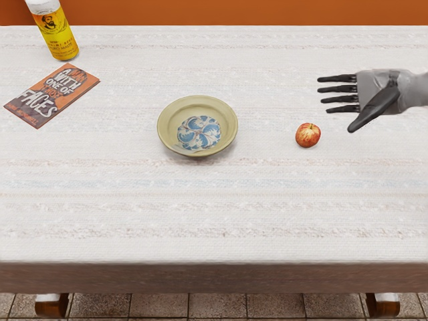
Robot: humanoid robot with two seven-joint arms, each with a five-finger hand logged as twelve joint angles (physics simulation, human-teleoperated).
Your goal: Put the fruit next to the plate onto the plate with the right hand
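White-clothed table (214,221) bears a round cream ceramic plate (165,124), blue-swirled, bare; small red apple (307,135) apart at its 3 o'clock. Right hand (369,91), fingers slightly spread, at apple's 1 o'clock.

Reaches in from right edge with right arm, only grey wrist and short stretch of forearm showing. Holds right hand (369,92) open, grasping nothing. Points four dark fingers (338,78) leftward, straight, slightly spread, stacked one above another. Angles thumb (372,110) down and left, apart from fingers.
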